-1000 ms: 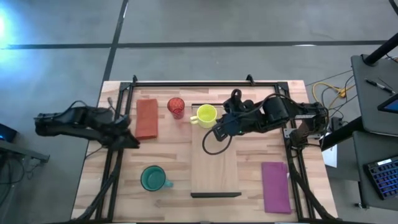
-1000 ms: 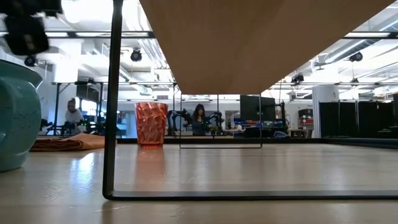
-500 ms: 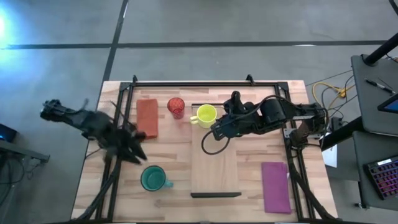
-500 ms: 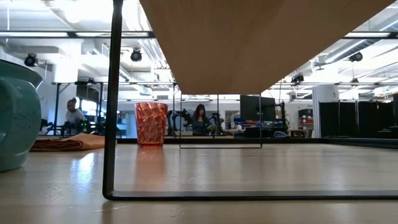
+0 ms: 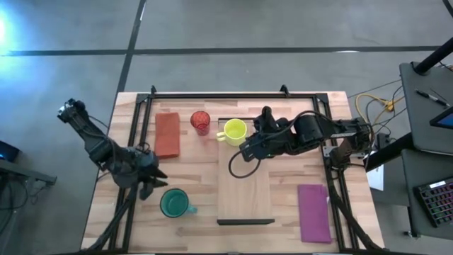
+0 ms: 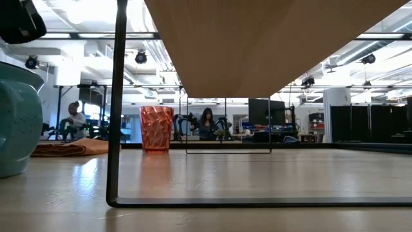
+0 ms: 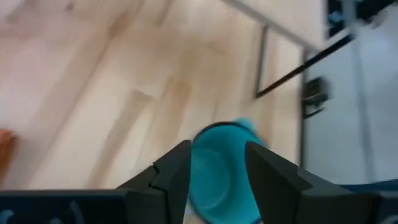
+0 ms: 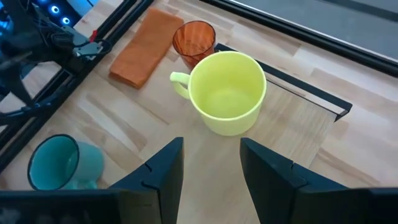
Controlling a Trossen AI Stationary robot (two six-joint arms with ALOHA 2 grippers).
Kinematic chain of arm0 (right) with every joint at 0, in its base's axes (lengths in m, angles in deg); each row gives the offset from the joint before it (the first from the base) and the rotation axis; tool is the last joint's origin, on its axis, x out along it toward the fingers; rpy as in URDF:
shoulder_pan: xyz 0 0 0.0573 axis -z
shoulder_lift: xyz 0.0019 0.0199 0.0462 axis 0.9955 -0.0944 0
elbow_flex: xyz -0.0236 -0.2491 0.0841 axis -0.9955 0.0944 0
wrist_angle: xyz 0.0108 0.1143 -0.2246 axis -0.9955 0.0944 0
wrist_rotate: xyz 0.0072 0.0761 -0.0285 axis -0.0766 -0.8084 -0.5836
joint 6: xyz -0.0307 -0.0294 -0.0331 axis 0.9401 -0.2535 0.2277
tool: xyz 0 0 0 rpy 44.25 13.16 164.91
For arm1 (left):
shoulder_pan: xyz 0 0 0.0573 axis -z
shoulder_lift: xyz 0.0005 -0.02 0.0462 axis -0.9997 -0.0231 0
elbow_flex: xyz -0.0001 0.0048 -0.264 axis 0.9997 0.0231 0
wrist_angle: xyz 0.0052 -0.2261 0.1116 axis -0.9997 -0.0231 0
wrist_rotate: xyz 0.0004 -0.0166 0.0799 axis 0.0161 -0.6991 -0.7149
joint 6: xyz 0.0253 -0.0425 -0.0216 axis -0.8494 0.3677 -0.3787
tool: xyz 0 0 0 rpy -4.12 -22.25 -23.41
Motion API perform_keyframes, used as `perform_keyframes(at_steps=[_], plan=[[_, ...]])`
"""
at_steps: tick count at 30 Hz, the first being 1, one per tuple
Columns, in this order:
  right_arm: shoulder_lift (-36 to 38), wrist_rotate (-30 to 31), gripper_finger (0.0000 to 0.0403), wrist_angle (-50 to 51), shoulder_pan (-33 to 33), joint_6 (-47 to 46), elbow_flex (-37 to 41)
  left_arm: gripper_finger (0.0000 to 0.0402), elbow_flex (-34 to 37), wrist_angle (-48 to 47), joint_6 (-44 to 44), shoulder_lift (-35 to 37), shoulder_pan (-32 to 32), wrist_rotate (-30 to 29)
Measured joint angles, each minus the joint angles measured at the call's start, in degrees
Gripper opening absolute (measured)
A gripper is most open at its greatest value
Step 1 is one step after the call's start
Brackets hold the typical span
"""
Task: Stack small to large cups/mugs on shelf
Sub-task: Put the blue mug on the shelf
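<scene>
The light-wood shelf (image 5: 244,185) stands on the table on a dark wire frame. The yellow-green mug (image 5: 234,131) stands upright on the shelf's far end, handle to the left. The red tumbler (image 5: 200,122) stands on the table to the left of it. The teal mug (image 5: 173,203) stands on the table near the front left. My left gripper (image 5: 150,185) is open, above and just left of the teal mug; in its wrist view the mug (image 7: 219,167) shows between the fingers. My right gripper (image 5: 245,150) is open just near-right of the yellow-green mug (image 8: 227,92), touching nothing.
An orange-brown folded cloth (image 5: 167,134) lies at the far left and a purple one (image 5: 313,212) at the near right. A black frame (image 5: 233,95) runs round the table. In the low view the shelf's wire leg (image 6: 114,129) stands in front, and people show far behind.
My left gripper has swung from the table's left edge toward the near side and right, ending close above the teal mug. My right gripper has stayed almost still, near the yellow-green mug. The cups have stayed where they were.
</scene>
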Motion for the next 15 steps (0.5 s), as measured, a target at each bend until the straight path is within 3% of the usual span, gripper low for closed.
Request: perform_keyframes(at_steps=[8, 15], plan=[[0.0, 0.0, 0.0151, -0.3, 0.0, 0.2, 0.2, 0.0137, 0.2, -2.1, 0.1, -13.8, 0.1, 5.6], [0.0, -0.5, 0.0151, -0.4, -0.3, 0.4, 0.3, 0.0137, -0.3, -0.2, 0.2, -16.6, 0.1, 4.9]])
